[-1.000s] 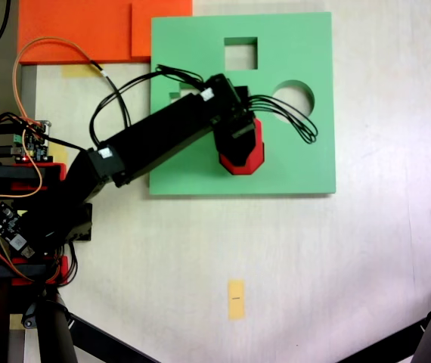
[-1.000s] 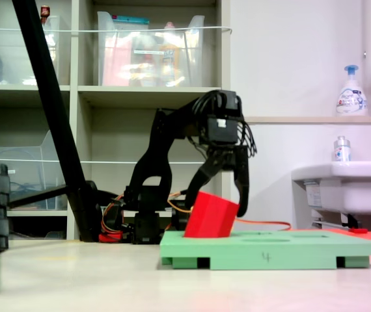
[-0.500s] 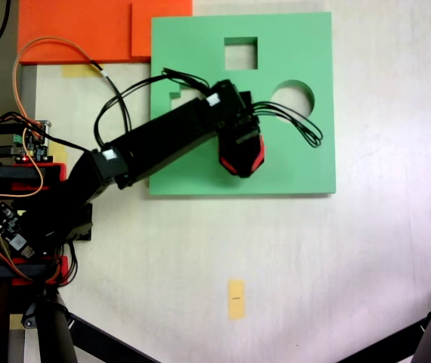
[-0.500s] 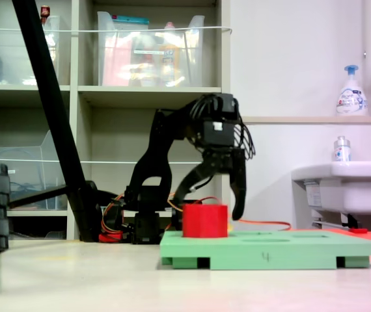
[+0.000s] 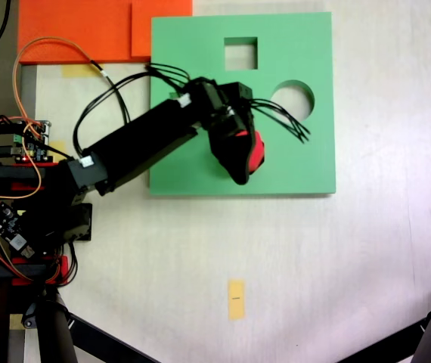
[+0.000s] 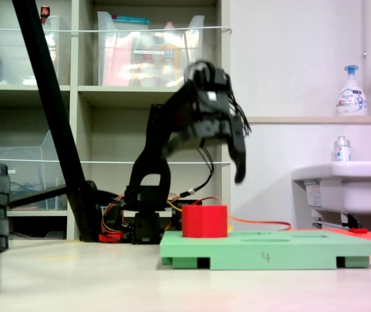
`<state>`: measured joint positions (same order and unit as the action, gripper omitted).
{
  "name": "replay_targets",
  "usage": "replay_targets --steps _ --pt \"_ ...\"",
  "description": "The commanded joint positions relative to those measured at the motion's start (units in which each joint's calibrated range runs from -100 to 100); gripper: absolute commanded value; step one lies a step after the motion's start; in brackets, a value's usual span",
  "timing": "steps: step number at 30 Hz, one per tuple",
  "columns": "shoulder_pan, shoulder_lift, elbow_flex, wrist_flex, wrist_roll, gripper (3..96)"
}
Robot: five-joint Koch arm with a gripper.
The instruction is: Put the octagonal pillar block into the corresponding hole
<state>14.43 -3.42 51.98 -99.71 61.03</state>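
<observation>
Block: the octagonal pillar block (image 6: pixel 204 221) stands upright in the green board (image 6: pixel 270 249), apparently seated.
Hand (image 6: pixel 228 153): raised clear, empty; jaw opening indeterminate.
Remaining: confirm seating.

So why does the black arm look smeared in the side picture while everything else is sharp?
In the second exterior view the gripper is motion-blurred, while the red block and green board are crisp. In the first exterior view the gripper is only slightly soft, and the lighting is even.

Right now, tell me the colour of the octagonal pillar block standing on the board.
Bright red. The octagonal pillar block shows best in the second exterior view.
</observation>
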Motion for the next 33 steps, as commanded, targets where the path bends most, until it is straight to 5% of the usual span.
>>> replay_targets --steps 1,5,8,11,18,21,27,33 --pt "-0.8 -18.1 9.8 -0.3 -3.1 95.2" --pt "-2.7 -32.8 18.2 -0.3 -12.9 94.0" --pt "-5.2 -43.8 18.2 0.4 -21.0 81.9" --pt "-13.8 -49.8 18.1 6.9 -34.1 59.7" --pt "-18.1 -45.3 14.8 17.9 -41.8 56.8" --pt "-17.8 -55.8 -11.0 28.5 -42.5 56.8" --pt "-16.6 -92.0 -84.7 87.9 -46.5 48.7" --pt "-14.7 -96.6 -122.8 102.2 -54.5 48.7"
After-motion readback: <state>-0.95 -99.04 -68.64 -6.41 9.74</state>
